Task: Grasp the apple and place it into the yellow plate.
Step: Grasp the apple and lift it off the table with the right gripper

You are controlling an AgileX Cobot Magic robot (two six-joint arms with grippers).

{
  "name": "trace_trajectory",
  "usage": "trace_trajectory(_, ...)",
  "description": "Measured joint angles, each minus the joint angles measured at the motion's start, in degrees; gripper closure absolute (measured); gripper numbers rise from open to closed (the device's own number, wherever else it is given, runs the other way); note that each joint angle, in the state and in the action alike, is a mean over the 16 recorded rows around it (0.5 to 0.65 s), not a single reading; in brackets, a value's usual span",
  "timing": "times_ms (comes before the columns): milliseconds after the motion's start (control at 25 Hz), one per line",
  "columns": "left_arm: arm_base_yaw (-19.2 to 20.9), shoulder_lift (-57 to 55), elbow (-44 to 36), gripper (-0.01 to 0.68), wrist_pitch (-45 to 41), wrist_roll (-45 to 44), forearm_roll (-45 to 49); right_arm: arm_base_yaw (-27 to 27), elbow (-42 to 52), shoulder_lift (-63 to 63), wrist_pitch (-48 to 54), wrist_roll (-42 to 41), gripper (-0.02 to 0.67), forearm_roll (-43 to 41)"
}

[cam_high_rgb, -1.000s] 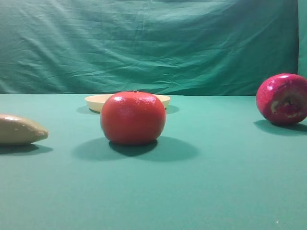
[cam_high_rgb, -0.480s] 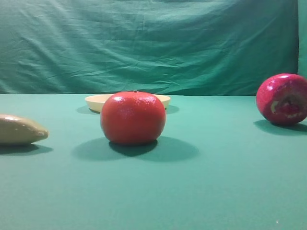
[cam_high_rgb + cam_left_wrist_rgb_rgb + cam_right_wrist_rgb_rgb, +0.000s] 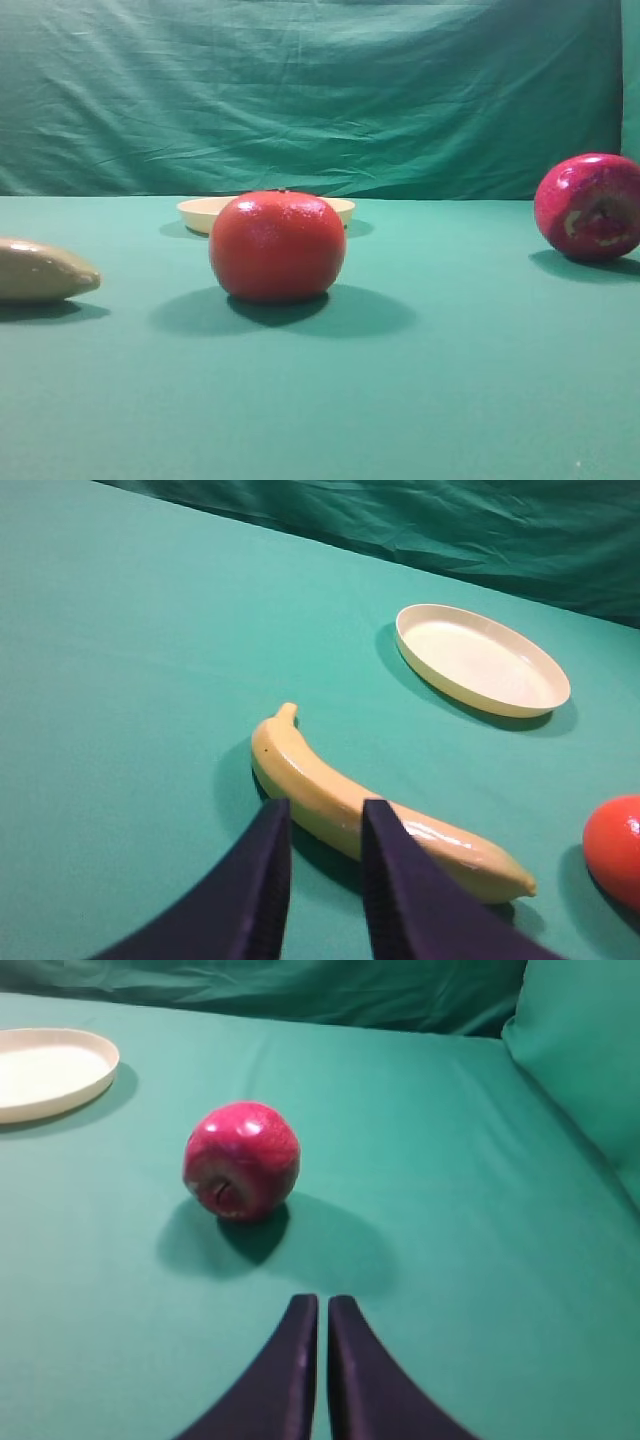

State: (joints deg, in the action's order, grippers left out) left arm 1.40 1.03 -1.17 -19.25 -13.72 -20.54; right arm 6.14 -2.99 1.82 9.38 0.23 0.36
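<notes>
Moved since the earlier frames: nothing; task judged not begun. Apple (image 3: 241, 1159): on the cloth, on its side, well apart from the plate (image 3: 50, 1072), ungrasped. Right gripper (image 3: 320, 1312): jaws together, empty, short of the apple. Left gripper (image 3: 326, 825): jaws slightly apart, empty, poised over a banana (image 3: 370, 805).

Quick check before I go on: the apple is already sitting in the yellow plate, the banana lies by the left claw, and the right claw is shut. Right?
Not quite. The apple is not in the yellow plate; the right wrist view shows it on the green cloth, apart from the plate, which is empty. The rest holds: the banana lies by the left claw, and the right claw is shut.
</notes>
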Motion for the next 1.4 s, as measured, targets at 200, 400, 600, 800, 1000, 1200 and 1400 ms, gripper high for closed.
trace_trajectory(200, 0.0, 0.0, 0.0, 0.516, 0.0, 0.0, 0.0, 0.0, -6.59, 6.68, 0.86, -0.33, 0.649, 0.02)
trace_trajectory(400, 0.0, 0.0, 0.0, 0.516, 0.0, 0.0, 0.0, 0.0, -14.39, 17.06, 4.95, -2.4, 0.649, -0.42)
trace_trajectory(600, 0.0, 0.0, 0.0, 0.516, 0.0, 0.0, 0.0, 0.0, -21.2, 28.82, 9.27, -4.79, 0.649, -0.85)
trace_trajectory(800, 0.0, 0.0, 0.0, 0.516, 0.0, 0.0, 0.0, 0.0, -27.75, 40.0, 14.9, -7.09, 0.649, -0.43)
trace_trajectory(1000, 0.0, 0.0, 0.0, 0.516, 0.0, 0.0, 0.0, 0.0, -34.42, 50.86, 20.86, -7.71, 0.649, 0.87)
trace_trajectory(1200, 0.0, 0.0, 0.0, 0.516, 0.0, 0.0, 0.0, 0.0, -40.46, 61.33, 25.66, -8.34, 0.631, 3.15)
trace_trajectory(1400, 0.0, 0.0, 0.0, 0.516, 0.0, 0.0, 0.0, 0.0, -44.74, 70.17, 26.79, -11.17, 0.524, 6.48)
